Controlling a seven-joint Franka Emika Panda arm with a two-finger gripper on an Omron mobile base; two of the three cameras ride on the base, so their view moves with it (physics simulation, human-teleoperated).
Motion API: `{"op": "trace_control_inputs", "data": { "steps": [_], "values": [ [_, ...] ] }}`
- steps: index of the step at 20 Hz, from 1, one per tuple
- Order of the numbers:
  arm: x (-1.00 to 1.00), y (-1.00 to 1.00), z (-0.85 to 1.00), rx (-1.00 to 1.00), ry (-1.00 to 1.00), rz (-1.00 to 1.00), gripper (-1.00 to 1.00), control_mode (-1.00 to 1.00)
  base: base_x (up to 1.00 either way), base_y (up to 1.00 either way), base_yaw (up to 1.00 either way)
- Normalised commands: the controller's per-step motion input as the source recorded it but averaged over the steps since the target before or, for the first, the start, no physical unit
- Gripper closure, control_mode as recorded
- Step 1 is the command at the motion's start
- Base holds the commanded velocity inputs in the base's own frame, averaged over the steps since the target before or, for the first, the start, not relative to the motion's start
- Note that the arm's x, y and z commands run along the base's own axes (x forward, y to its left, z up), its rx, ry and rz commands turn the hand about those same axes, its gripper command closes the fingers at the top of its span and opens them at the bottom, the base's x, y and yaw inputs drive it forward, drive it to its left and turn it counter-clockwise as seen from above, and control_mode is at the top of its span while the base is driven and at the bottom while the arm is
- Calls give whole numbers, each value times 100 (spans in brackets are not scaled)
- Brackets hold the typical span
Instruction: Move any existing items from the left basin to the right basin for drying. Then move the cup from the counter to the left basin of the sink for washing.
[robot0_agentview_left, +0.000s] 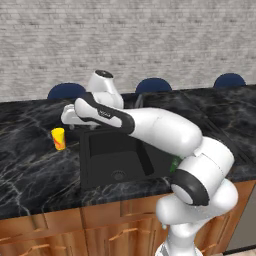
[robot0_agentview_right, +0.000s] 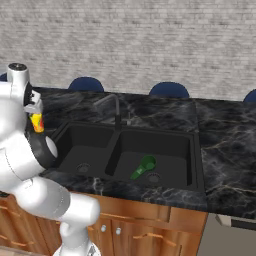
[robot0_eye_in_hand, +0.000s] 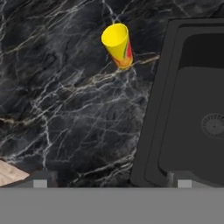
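The yellow cup (robot0_eye_in_hand: 118, 46) with its orange-red patch stands upright on the black marble counter (robot0_eye_in_hand: 65, 113), left of the sink; it also shows as the cup (robot0_agentview_left: 58, 138) and, half behind my arm, the cup (robot0_agentview_right: 36, 121). My gripper (robot0_eye_in_hand: 111, 180) hovers above the counter between the cup and the left basin (robot0_eye_in_hand: 197, 109), open, with nothing between its fingertips (robot0_eye_in_hand: 40, 180). The left basin (robot0_agentview_right: 82, 145) holds nothing but its drain. A green scoop-like object (robot0_agentview_right: 144, 166) lies in the right basin (robot0_agentview_right: 170, 145).
A dark faucet (robot0_agentview_right: 114, 106) rises behind the sink's centre divider. Blue chair backs (robot0_agentview_left: 153, 85) stand behind the counter before a brick wall. Brown cabinets (robot0_agentview_left: 50, 230) run below the counter's front edge. My arm spans the sink in the left base view.
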Motion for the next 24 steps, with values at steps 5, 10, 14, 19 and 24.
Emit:
{"op": "trace_control_inputs", "data": {
  "steps": [5, 10, 14, 19, 24],
  "values": [
    [45, 3, -25, 4, 2, -6, -100, -100, 0, 0, 0],
    [43, 24, -30, 5, 11, -9, -100, -100, 0, 0, 0],
    [29, 15, -18, 4, 5, -8, -100, -100, 0, 0, 0],
    [35, 4, -14, 1, 1, -8, -100, -100, 0, 0, 0],
    [33, 14, -21, 1, 0, -7, -100, -100, 0, 0, 0]
  ]
}}
